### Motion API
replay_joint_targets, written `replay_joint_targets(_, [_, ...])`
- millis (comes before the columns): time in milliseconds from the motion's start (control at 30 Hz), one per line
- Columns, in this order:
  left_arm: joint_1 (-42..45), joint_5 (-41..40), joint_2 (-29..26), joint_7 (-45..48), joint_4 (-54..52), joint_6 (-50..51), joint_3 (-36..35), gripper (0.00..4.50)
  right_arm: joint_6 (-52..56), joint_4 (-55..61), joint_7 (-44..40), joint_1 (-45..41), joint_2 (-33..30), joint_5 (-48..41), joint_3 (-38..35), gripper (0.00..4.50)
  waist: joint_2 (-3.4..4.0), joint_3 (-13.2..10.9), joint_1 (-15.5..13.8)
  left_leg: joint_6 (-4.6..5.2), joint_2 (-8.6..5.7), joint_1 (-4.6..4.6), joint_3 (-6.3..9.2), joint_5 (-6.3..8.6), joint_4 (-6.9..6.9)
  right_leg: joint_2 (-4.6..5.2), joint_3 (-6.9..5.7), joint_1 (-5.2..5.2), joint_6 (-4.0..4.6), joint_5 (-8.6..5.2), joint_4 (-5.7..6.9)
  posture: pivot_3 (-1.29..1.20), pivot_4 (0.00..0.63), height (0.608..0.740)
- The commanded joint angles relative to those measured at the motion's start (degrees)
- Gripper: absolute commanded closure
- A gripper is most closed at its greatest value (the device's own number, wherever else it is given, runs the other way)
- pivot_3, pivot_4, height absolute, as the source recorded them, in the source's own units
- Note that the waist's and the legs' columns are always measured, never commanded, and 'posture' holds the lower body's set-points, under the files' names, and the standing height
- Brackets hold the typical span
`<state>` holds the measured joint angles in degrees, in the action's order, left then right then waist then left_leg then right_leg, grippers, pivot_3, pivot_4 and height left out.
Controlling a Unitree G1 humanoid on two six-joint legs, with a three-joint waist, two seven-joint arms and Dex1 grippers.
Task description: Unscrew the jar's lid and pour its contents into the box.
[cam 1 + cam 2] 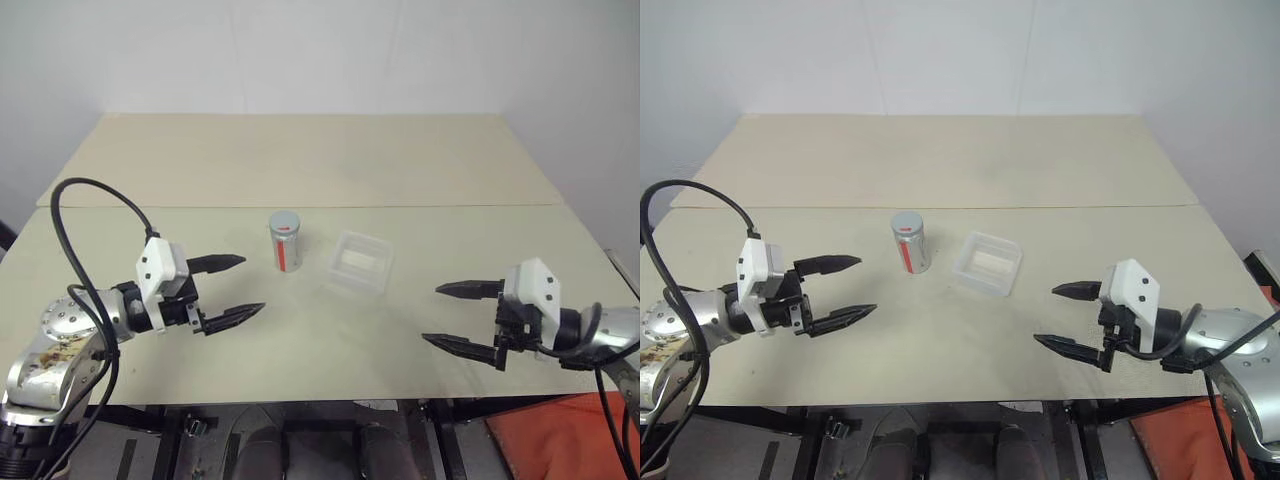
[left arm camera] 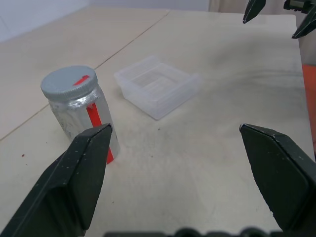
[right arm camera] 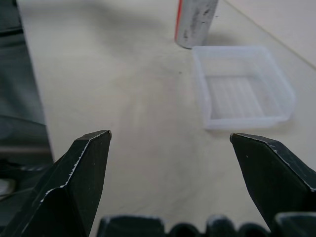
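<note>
A: What's on the left?

B: The left gripper (image 1: 235, 287) hangs well above the counter (image 1: 300, 160), its fingers (image 1: 222, 263) spread wide and holding nothing, tips aimed toward the middle.

A: And the jar?

B: The jar (image 1: 285, 242) stands upright near the counter's middle, a short way beyond that gripper, apart from it. Its lid (image 2: 68, 81) is on, grey with a red stripe running over it.

A: The box?

B: The box (image 1: 360, 261) sits just beside the jar on its right, not touching. Nothing lies in it.

A: The right side?

B: The right gripper (image 1: 450, 314) hovers well apart from the box, fingers wide apart and empty.
</note>
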<state>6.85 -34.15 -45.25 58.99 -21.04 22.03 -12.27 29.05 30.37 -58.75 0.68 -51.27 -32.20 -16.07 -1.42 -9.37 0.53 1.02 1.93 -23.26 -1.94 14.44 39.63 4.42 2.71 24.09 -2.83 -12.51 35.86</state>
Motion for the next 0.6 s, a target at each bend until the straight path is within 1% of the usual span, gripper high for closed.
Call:
replay_joint_targets(33, [1.5, 0.9, -0.3, 0.0, 1.0, -1.6, -0.3, 0.0, -2.4, 2.8, 2.2, -1.7, 1.4, 0.0, 0.1, 0.02, 0.0, 0.0, 0.0, 0.0, 0.0, -0.01, 0.0, 0.0, 0.0, 0.0, 0.0, 0.01, 0.0, 0.0, 0.0, 0.0, 0.15, 0.74])
replay_joint_targets(133, [1.3, 2.0, 0.3, -0.8, 0.4, -1.6, 0.7, 0.0, -2.7, 2.6, 0.6, -1.7, 1.1, -0.6, 0.9, 0.02, 0.0, 0.0, 0.0, 0.0, -0.01, 0.0, 0.0, 0.0, 0.0, 0.0, 0.0, 0.0, 0.0, 0.0, 0.0, 0.0, 0.15, 0.74])
replay_joint_targets(333, [-0.8, 1.3, 0.8, -2.1, -2.3, -0.2, 0.3, 0.0, -2.2, 1.9, -0.8, -2.3, -0.1, -0.9, 1.7, 0.02, 0.0, 0.0, 0.0, 0.0, 0.0, -0.01, 0.0, 0.0, 0.0, 0.01, 0.0, 0.01, 0.0, 0.0, 0.0, 0.0, 0.15, 0.74])
replay_joint_targets(467, [-1.6, 1.7, 1.2, -4.5, -3.3, 0.5, -0.5, 0.0, -3.2, 1.2, -1.3, -2.6, 0.0, 0.3, 2.9, 0.02, 0.0, 0.0, 0.0, 0.0, 0.0, 0.02, 0.01, 0.0, 0.0, 0.0, 0.0, -0.02, 0.0, 0.0, 0.02, 0.0, 0.15, 0.74])
replay_joint_targets(500, [-1.6, 2.6, 2.0, -6.4, -3.5, 0.4, -0.2, 0.0, -3.2, 1.1, -1.3, -3.0, 0.1, 0.4, 3.3, 0.02, 0.0, 0.0, 0.0, 0.0, 0.0, 0.01, 0.0, 0.0, 0.0, 0.01, 0.0, -0.01, 0.0, 0.0, 0.01, 0.0, 0.15, 0.74])
replay_joint_targets(600, [-2.0, 7.3, 6.9, -15.2, -3.8, 0.2, 2.4, 0.0, -3.4, 0.3, -1.7, -4.7, 0.1, 0.6, 4.6, 0.02, 0.0, 0.0, 0.0, 0.0, -0.02, 0.0, 0.01, 0.0, 0.01, 0.02, 0.01, -0.02, -0.01, 0.01, 0.0, 0.0, 0.15, 0.74])
